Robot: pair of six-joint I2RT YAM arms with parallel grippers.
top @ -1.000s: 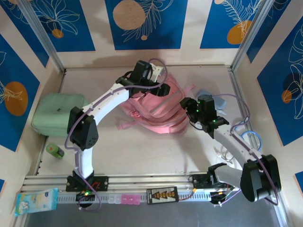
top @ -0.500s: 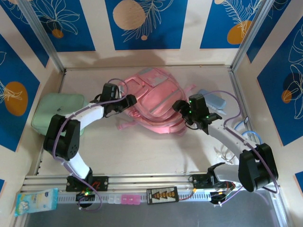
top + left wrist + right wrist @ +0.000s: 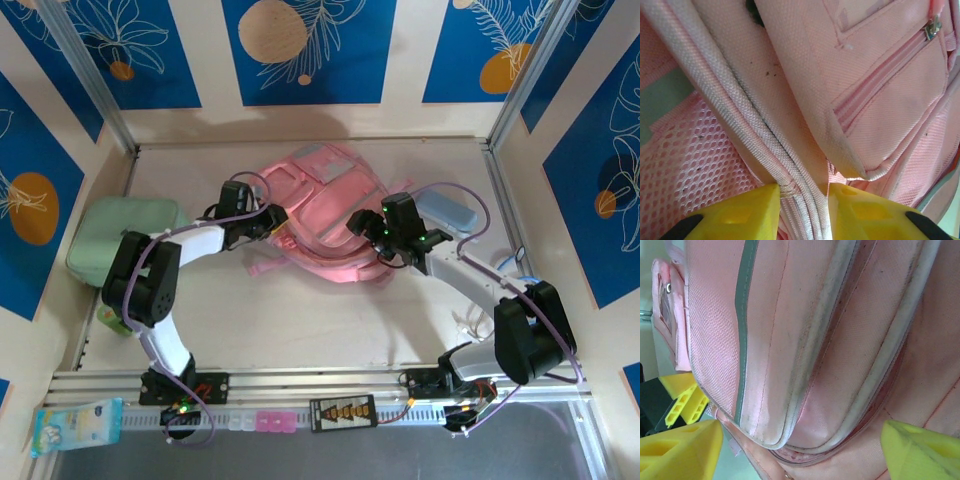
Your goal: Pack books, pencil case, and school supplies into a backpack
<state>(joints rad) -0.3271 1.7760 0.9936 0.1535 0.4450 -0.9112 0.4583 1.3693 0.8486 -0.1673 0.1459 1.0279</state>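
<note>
The pink backpack (image 3: 325,205) lies flat in the middle of the table. My left gripper (image 3: 277,219) is at its left edge; in the left wrist view its yellow fingers (image 3: 742,215) pinch the backpack's piped seam (image 3: 800,195). My right gripper (image 3: 364,226) rests at the backpack's right side. Its fingers (image 3: 682,450) stand wide apart around a rounded edge of the bag (image 3: 805,430). The pale blue pencil case (image 3: 450,212) lies just right of the backpack. A small green cylinder (image 3: 106,320) peeks out beside the left arm. The books are out of view.
A large mint-green soft case (image 3: 115,240) lies by the left wall. A blue tissue pack (image 3: 75,425) sits on the rail at the front left. Loose cables (image 3: 520,268) hang near the right arm. Walls close in the table on three sides.
The left arm dropped from above the backpack's far side to its left edge and its jaws closed on the seam. The backpack stayed flat. The right gripper moved left and opened wider.
</note>
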